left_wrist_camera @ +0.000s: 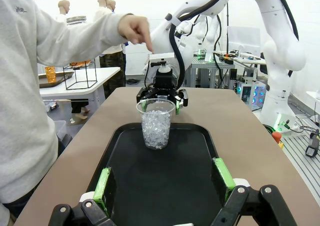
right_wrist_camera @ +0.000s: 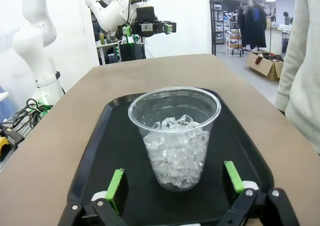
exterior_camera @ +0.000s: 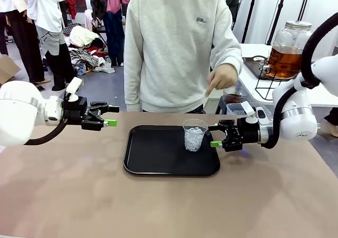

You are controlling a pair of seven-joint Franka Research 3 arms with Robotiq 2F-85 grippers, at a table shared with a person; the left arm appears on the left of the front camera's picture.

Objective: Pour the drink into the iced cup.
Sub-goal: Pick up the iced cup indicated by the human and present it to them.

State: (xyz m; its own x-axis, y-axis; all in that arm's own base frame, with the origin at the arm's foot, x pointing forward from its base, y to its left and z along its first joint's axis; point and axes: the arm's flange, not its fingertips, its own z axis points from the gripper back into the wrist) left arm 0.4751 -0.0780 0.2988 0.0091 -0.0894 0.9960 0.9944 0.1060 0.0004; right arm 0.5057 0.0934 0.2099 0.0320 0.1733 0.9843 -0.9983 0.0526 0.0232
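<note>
Worktop (exterior_camera: 63,196): brown, carrying a black tray (exterior_camera: 153,159).
Hidden: we see the jar (exterior_camera: 289,37) on a far side table (exterior_camera: 248,82), partly behind the right arm's cable (exterior_camera: 312,41).
Drink (exterior_camera: 284,63): clear amber, in the jar's lower half.
Iced cup (exterior_camera: 194,136): upright on the tray.
Left end effector (exterior_camera: 112,116): spread, empty.
Right end effector (exterior_camera: 214,135): spread, just beside the cup.

Clear plastic cup (right_wrist_camera: 174,136) of glistening ice — on a matt black tray (right_wrist_camera: 90,161).

White left arm (exterior_camera: 18,114), black green-padded claw (exterior_camera: 113,116)
</note>
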